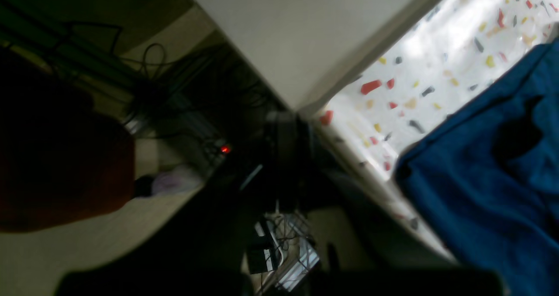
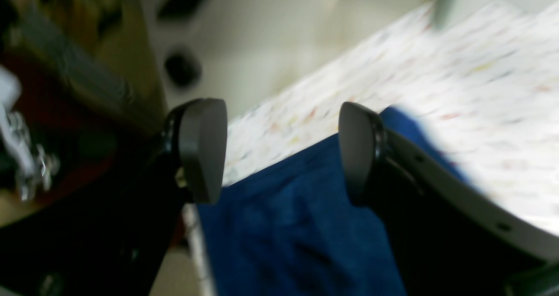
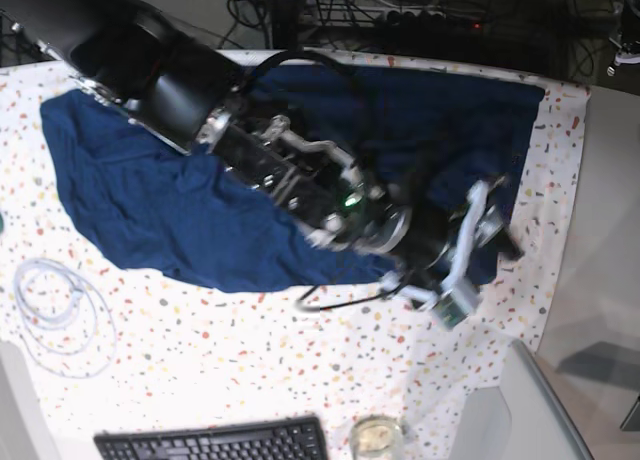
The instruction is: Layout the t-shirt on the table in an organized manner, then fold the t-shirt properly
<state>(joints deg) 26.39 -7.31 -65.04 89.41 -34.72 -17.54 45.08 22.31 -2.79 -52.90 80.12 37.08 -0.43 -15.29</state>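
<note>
T-shirt (image 3: 190,215): dark navy, wrinkled, spread across the far half of the counter (image 3: 230,360), its cloth white with coloured flecks.

Base view: the shirt runs from the far left of the counter to the far right corner, its near edge ragged and curving. One arm (image 3: 250,145) reaches from the far left diagonally over the shirt; its right gripper (image 3: 478,255) hangs above the shirt's right end, near the counter's right edge, jaws standing apart, nothing seen between them. A white cable coil (image 3: 55,305) lies on the bare cloth at near left, apart from the shirt. A black keyboard (image 3: 215,442) sits at the near edge, with a glass (image 3: 375,438) just to its right.

Right wrist view: blurred. Two grey pads (image 2: 203,149) stand wide apart, with empty space between them; the shirt (image 2: 288,226) lies below, its edge meeting the flecked cloth (image 2: 458,91).

Left wrist view: dim. The shirt (image 1: 484,187) lies at right, on the flecked cloth (image 1: 436,69) near the counter's edge. Cables and a red light (image 1: 225,149) show below on the floor side. The left gripper itself shows dark at the centre and bottom; its jaws are closed.
</note>
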